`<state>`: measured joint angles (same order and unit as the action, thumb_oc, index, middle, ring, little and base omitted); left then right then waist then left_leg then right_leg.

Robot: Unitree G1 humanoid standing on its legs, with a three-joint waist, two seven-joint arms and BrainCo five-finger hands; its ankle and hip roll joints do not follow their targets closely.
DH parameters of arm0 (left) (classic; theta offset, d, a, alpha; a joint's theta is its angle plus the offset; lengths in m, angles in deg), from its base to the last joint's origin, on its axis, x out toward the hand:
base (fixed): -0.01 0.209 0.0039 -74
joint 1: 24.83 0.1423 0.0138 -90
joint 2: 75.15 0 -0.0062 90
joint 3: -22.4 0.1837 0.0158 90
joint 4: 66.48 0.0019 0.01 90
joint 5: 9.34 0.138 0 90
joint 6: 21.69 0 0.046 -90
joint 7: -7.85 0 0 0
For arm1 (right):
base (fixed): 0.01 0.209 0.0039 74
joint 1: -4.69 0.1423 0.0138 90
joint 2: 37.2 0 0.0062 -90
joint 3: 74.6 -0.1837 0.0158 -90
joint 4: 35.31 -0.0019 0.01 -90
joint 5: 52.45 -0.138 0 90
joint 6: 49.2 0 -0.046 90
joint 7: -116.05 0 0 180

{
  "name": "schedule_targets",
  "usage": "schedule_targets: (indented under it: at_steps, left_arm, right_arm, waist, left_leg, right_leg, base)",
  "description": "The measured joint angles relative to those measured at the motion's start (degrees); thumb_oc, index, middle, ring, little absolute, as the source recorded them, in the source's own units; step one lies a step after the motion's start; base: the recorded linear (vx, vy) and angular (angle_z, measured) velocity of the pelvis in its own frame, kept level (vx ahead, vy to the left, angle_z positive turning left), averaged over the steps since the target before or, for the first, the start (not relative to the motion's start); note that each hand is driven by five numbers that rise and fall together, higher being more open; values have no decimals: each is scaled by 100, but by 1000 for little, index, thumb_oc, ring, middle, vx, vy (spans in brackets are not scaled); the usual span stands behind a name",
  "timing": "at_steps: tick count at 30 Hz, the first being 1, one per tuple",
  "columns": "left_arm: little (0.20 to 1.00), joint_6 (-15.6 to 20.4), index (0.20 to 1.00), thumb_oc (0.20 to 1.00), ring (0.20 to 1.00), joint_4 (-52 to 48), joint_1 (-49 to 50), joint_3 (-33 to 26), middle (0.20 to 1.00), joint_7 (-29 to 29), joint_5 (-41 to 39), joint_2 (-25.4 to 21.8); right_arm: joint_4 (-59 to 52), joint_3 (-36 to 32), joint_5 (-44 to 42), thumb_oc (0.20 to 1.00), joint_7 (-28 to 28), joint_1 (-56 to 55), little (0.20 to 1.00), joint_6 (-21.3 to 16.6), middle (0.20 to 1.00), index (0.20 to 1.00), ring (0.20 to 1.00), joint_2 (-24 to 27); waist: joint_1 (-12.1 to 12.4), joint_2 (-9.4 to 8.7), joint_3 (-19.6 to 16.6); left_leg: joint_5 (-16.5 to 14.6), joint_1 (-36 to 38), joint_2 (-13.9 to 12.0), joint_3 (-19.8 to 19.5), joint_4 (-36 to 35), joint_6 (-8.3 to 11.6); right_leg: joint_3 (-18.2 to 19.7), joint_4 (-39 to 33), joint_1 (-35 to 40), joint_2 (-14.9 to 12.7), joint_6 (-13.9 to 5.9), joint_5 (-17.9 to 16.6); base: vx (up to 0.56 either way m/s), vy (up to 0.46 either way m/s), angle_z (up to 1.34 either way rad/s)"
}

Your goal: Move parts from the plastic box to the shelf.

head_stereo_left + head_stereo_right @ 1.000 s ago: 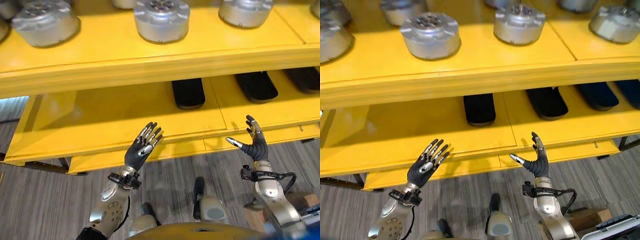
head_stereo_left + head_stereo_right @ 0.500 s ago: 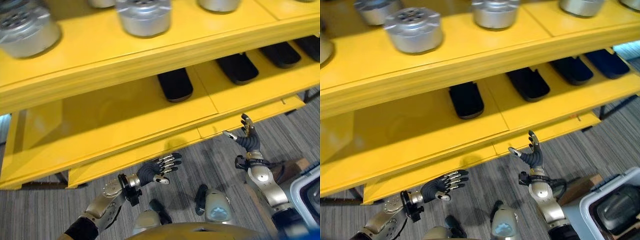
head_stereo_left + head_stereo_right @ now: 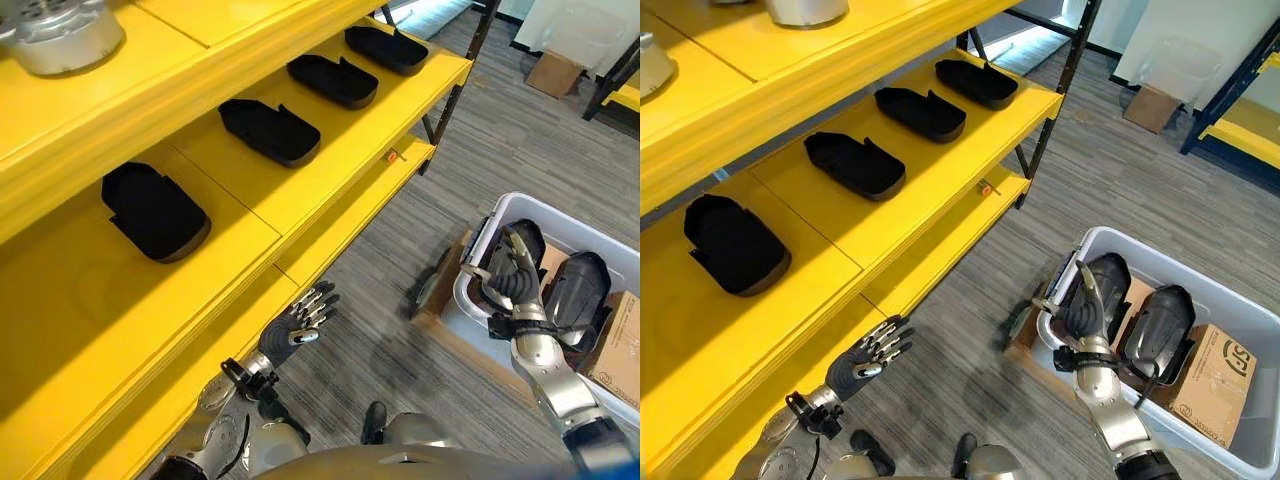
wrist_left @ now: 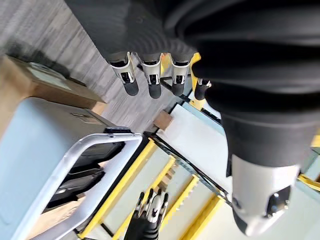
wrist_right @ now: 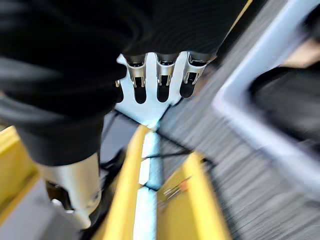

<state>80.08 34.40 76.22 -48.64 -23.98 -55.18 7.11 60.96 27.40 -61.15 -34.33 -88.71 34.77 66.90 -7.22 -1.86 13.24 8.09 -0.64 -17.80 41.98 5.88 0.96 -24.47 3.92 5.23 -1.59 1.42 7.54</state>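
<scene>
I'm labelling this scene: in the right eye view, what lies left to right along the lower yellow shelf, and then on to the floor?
Four black parts on the shelf: first → second → third → fourth → plastic box on the floor.

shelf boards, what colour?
Bright yellow: the metal shelf carrying black moulded parts. Clearest in the right eye view.

Two dark parts (image 3: 1165,330) stand in the grey box (image 3: 1200,290) at 4 o'clock; yellow shelf (image 3: 910,160) at 10 o'clock.
</scene>
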Motion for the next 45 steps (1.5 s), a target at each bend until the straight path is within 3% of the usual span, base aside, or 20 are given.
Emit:
schedule_targets:
  at_steps: [2, 8, 10, 13, 14, 15, 16, 18, 21, 23, 27, 32, 33, 34, 36, 37, 38, 42, 43, 45]
  left_arm:
    - [1000, 2, 1000, 1000, 1000, 3, 5, -361, 1000, 98, -310, 316]
    - [1000, -14, 1000, 1000, 1000, 2, -232, -446, 1000, 332, -424, 317]
    - [1000, -13, 1000, 1000, 1000, 0, -279, -451, 1000, 474, -437, 317]
    - [1000, 17, 1000, 1000, 1000, 3, -334, -554, 1000, 696, -445, 329]
    - [1000, 18, 1000, 1000, 1000, 4, -351, -569, 1000, 744, -460, 328]
    - [1000, 19, 1000, 1000, 1000, 5, -380, -568, 1000, 793, -476, 335]
    - [1000, 23, 1000, 1000, 1000, 5, -389, -572, 1000, 803, -476, 336]
    - [1000, 44, 1000, 1000, 1000, 17, -429, -594, 1000, 763, -472, 345]
    - [1000, 53, 1000, 1000, 1000, 197, -340, -585, 1000, 715, -463, 338]
    - [1000, 62, 1000, 1000, 1000, 228, -281, -564, 1000, 717, -461, 306]
    - [1000, 123, 1000, 1000, 1000, 211, -335, -565, 1000, 714, -405, 291]
    - [1000, 171, 1000, 1000, 1000, 239, -345, -531, 1000, 705, -224, 262]
    - [1000, 192, 1000, 1000, 1000, 241, -356, -515, 1000, 704, -205, 264]
    - [1000, 274, 1000, 1000, 1000, 325, -356, -509, 1000, 703, -184, 260]
    - [1000, 375, 1000, 1000, 1000, 564, -392, -494, 1000, 701, -170, 203]
    - [1000, 405, 1000, 1000, 1000, 685, -483, -479, 1000, 710, -24, 80]
    - [1000, 429, 1000, 1000, 1000, 693, -464, -479, 1000, 712, -22, 92]
    - [1000, 503, 1000, 1000, 1000, 758, -558, -23, 1000, 720, 290, -35]
    - [1000, 508, 1000, 1000, 1000, 782, -585, 72, 1000, 721, 345, -46]
    - [1000, 520, 1000, 1000, 1000, 784, -605, 175, 1000, 721, 406, -107]
  right_arm:
    - [223, -395, 115, 1000, 194, -113, 1000, -10, 1000, 1000, 1000, -110]
    - [664, -676, 153, 1000, 221, -105, 1000, -37, 1000, 1000, 1000, -83]
    - [650, -656, 216, 1000, 218, -93, 1000, -108, 1000, 1000, 1000, -67]
    - [713, -564, 229, 1000, 202, -45, 1000, -192, 1000, 1000, 1000, -68]
    - [713, -557, 227, 1000, 202, -56, 1000, -197, 1000, 1000, 1000, -68]
    - [714, -558, 225, 1000, 196, -96, 1000, -242, 1000, 1000, 1000, -60]
    - [697, -570, 224, 1000, 187, -98, 1000, -302, 1000, 1000, 1000, -58]
    - [639, -617, 216, 1000, 155, -341, 1000, -361, 1000, 1000, 1000, -87]
    - [607, -529, 220, 1000, -3, -348, 1000, -401, 1000, 1000, 1000, -375]
    - [460, -294, 222, 1000, -168, -299, 1000, -406, 1000, 1000, 1000, -468]
    - [259, -185, 218, 1000, -300, -262, 1000, -416, 1000, 1000, 1000, -487]
    - [260, 9, 201, 1000, -450, -2, 1000, -383, 1000, 1000, 1000, -501]
    - [260, 53, 200, 1000, -482, 56, 1000, -359, 1000, 1000, 1000, -512]
    - [260, 224, 201, 1000, -540, 285, 1000, -323, 1000, 1000, 1000, -544]
    - [437, 422, 194, 1000, -598, 624, 1000, -293, 1000, 1000, 1000, -623]
    - [697, 495, 150, 1000, -623, 804, 1000, -285, 1000, 1000, 1000, -715]
    - [783, 500, 147, 1000, -632, 801, 1000, -280, 1000, 1000, 1000, -715]
    - [846, 503, 153, 1000, -533, 705, 1000, -285, 1000, 1000, 1000, -763]
    - [845, 503, 155, 1000, -516, 660, 1000, -290, 1000, 1000, 1000, -766]
    - [859, 504, 175, 1000, -486, 496, 1000, -283, 1000, 1000, 1000, -845]
  waist:
    - [-92, -6, 21]
    - [-221, 68, 68]
    - [-184, 116, 53]
    - [-68, 153, 55]
    - [-109, 150, 61]
    - [-100, 124, 73]
    - [-96, 124, 76]
    - [-195, 364, 21]
    - [-79, 525, 27]
    - [181, 492, 44]
    - [180, 346, -9]
    - [179, 74, -185]
    - [183, 45, -203]
    - [305, 21, -210]
    - [430, 9, -199]
    - [509, -52, -156]
    - [526, -61, -162]
    - [604, -110, -189]
    - [599, -123, -196]
    - [612, -313, -216]
  left_leg:
    - [95, 110, -36, 68, -67, 95]
    - [499, 418, -173, -78, -242, 568]
    - [656, 476, -114, -388, -416, 616]
    - [720, 466, -47, -1268, -418, 600]
    - [707, 427, -29, -1387, -329, 612]
    - [280, 394, 202, -1730, -293, 721]
    - [-134, 439, 751, -1931, -444, 616]
    - [-278, 600, 990, -1510, -843, 353]
    - [-587, 719, 1106, -1712, -1120, 233]
    - [-756, 906, 1260, -1977, -1118, 115]
    - [-859, 908, 1470, -1870, -1123, -13]
    - [-888, 888, 1534, -1705, -1123, -50]
    - [-888, 900, 1523, -1657, -1121, -49]
    - [-896, 967, 1454, -1382, -1122, -50]
    - [-924, 973, 1329, -1040, -1069, -51]
    - [-921, 971, 1179, -779, -1023, -76]
    - [-933, 975, 1174, -770, -995, -94]
    - [-896, 974, 994, -813, -944, -40]
    - [-876, 973, 980, -820, -937, -6]
    - [-745, 1031, 939, -807, -925, 258]
  right_leg:
    - [18, -14, -39, 35, -17, 17]
    - [335, -4, -119, 155, 28, 13]
    - [512, 6, -220, 153, 81, -22]
    - [830, 129, -393, 144, 222, -153]
    - [861, 128, -397, 127, 230, -167]
    - [1016, 126, -398, 59, 236, -199]
    - [1145, 17, -404, -62, 134, -301]
    - [1072, -111, -344, 30, 63, -359]
    - [1228, -144, -491, 55, -140, -494]
    - [1600, -156, -512, -72, -294, -606]
    - [1694, -223, -537, -302, -509, -717]
    - [1797, -340, -576, -316, -513, -858]
    - [1761, -330, -600, -295, -504, -903]
    - [1349, -208, -721, -228, -449, -1065]
    - [910, 23, -997, -189, -714, -1284]
    - [172, 170, -1098, -399, -967, -1194]
    - [-9, 369, -1102, -583, -984, -1110]
    - [384, 267, -971, -1699, -1301, -1302]
    - [426, 196, -941, -1832, -1388, -1358]
    - [430, -61, -803, -2066, -1265, -1845]
  base:
    - [-57, -547, -40]
    - [-25, -259, -43]
    - [-2, -57, -46]
    - [30, -39, -56]
    - [45, -27, -26]
    - [63, -23, -42]
    - [13, -25, -34]
    - [73, 7, 4]
    - [177, 87, -26]
    - [126, 111, -71]
    - [130, 117, -22]
    - [99, 138, -16]
    - [72, 125, -60]
    - [37, 72, -74]
    - [-3, -35, -103]
    - [-2, -168, -80]
    - [12, -184, -41]
    - [17, -175, -6]
    - [18, -223, -9]
    - [17, -241, -8]
